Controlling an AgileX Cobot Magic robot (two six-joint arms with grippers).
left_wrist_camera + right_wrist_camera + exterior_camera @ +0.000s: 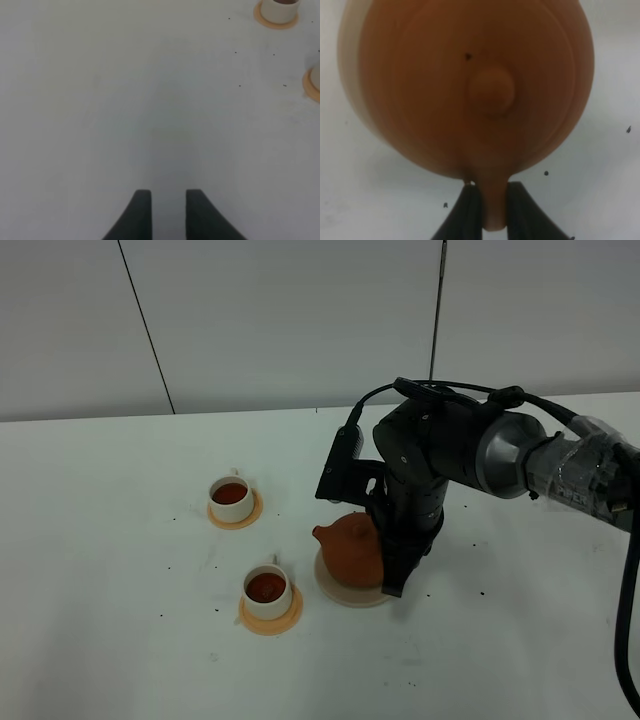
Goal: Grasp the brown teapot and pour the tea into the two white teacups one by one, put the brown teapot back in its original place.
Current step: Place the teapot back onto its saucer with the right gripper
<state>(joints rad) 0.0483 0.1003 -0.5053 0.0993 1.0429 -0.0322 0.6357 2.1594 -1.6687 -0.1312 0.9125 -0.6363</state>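
Observation:
The brown teapot (350,548) sits on the beige saucer (340,592), its original place, spout toward the cups. My right gripper (392,575) comes down from above and is shut on the loop handle. In the right wrist view the knobbed lid of the teapot (475,85) fills the picture, and the gripper (494,205) pinches the handle between its fingers. Two white teacups (231,499) (268,591) stand on orange coasters, each holding dark tea (266,587). My left gripper (167,197) hovers over bare table with a narrow gap between its fingers and nothing in it.
The white table (120,570) carries small dark specks around the cups and saucer. A pale wall rises behind its far edge. The right arm's black body and cables (450,450) reach over the table from the right. The cups (280,7) show at the edge of the left wrist view.

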